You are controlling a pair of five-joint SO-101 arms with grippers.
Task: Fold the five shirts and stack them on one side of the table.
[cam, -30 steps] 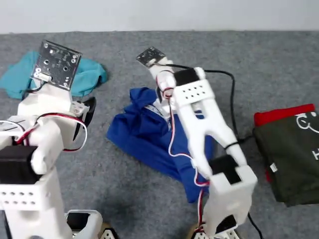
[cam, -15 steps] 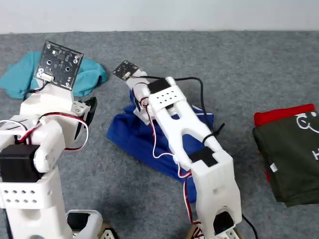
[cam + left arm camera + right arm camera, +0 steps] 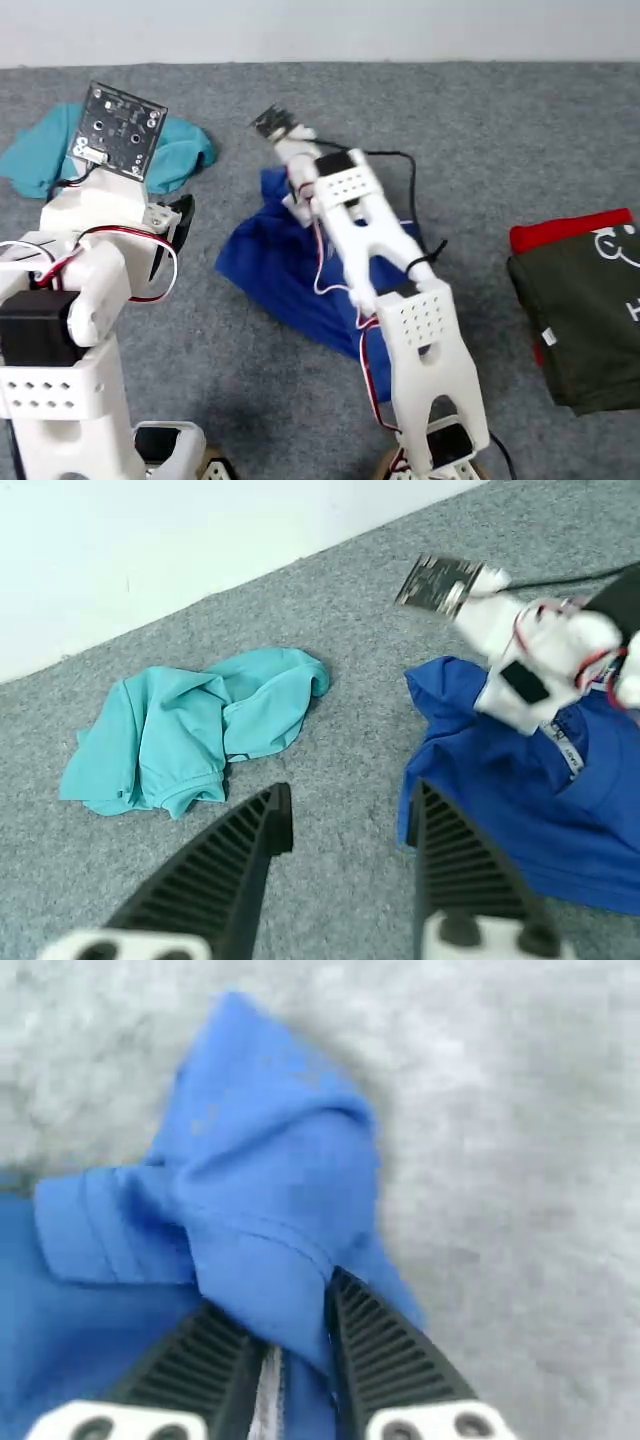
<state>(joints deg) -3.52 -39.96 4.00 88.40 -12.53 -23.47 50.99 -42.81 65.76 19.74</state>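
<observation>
Four garments lie on the grey table (image 3: pixel 520 150), and the risk centres on the largest loose one, the blue shirt (image 3: pixel 270 275). It sprawls crumpled in the middle, and the right gripper (image 3: pixel 325 1290) is clamped on a thick bunched corner at its far edge. A pinch on that many layers could slip. A pull could also drag the whole shirt over the napped surface instead of spreading it, since nothing pins the other end. The left gripper (image 3: pixel 350 810) hangs with its jaws partly open and empty, just beside the blue shirt's edge on the left arm's side. The right arm's black cable (image 3: pixel 400 165) loops above the blue shirt and might snag a fold.

The table covering looks like coarse, felt-like carpet, likely grippy against cloth. The blue shirt is soft, matte knit, creased into ridges, with a ribbed band near the pinch. Well apart from it on the right arm's side sits a flat, squared stack: a dark olive shirt (image 3: pixel 580 320) folded over a red shirt (image 3: pixel 560 232). Well apart on the left arm's side lies a teal shirt (image 3: pixel 190 725), a limp, rumpled heap.
</observation>
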